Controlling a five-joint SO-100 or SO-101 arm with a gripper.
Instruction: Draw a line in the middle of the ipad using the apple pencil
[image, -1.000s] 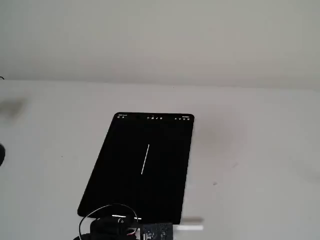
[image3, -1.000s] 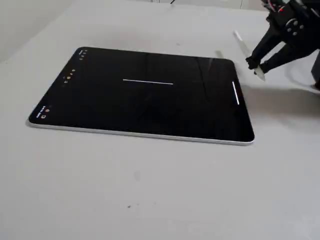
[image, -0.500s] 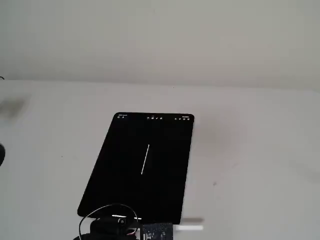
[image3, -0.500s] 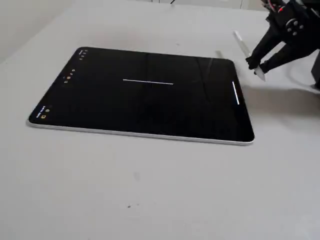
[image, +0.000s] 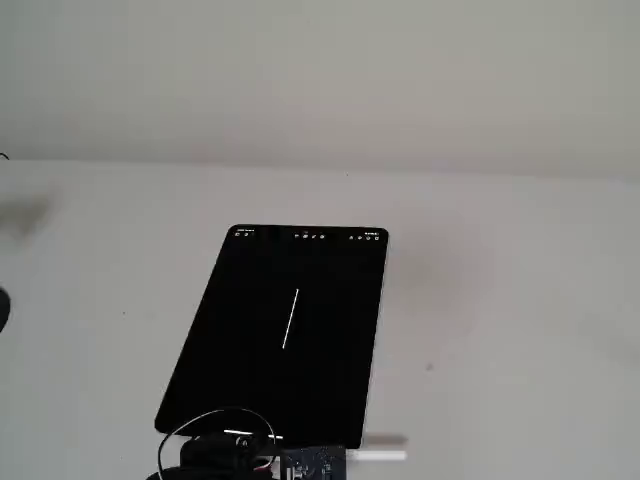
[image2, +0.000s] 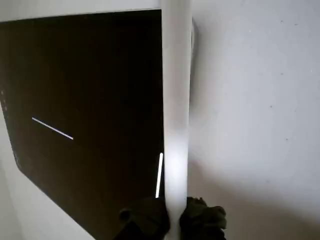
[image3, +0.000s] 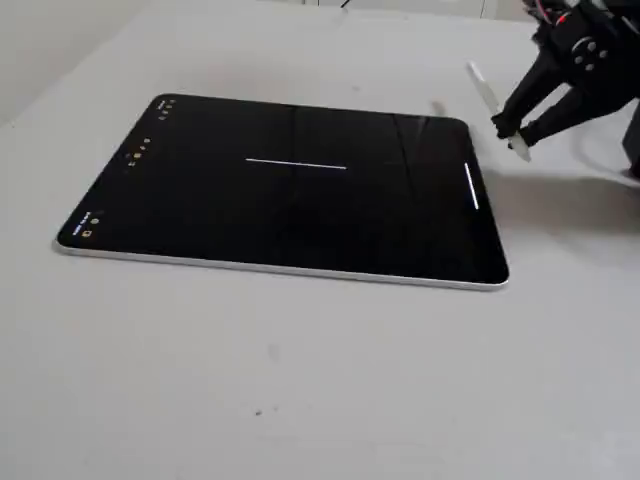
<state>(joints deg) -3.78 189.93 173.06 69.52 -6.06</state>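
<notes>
The pincer (image3: 517, 133) hangs off the tablet's (image3: 290, 200) short edge, pinching the white pencil (image3: 487, 100), which is tilted with its tip above the counter (image3: 300, 380). A white line (image3: 296, 165) crosses mid-screen.

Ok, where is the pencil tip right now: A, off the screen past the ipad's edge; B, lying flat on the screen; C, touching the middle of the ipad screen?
A: in a fixed view the apple pencil, held in the gripper, has its tip beyond the edge of the ipad.
</notes>
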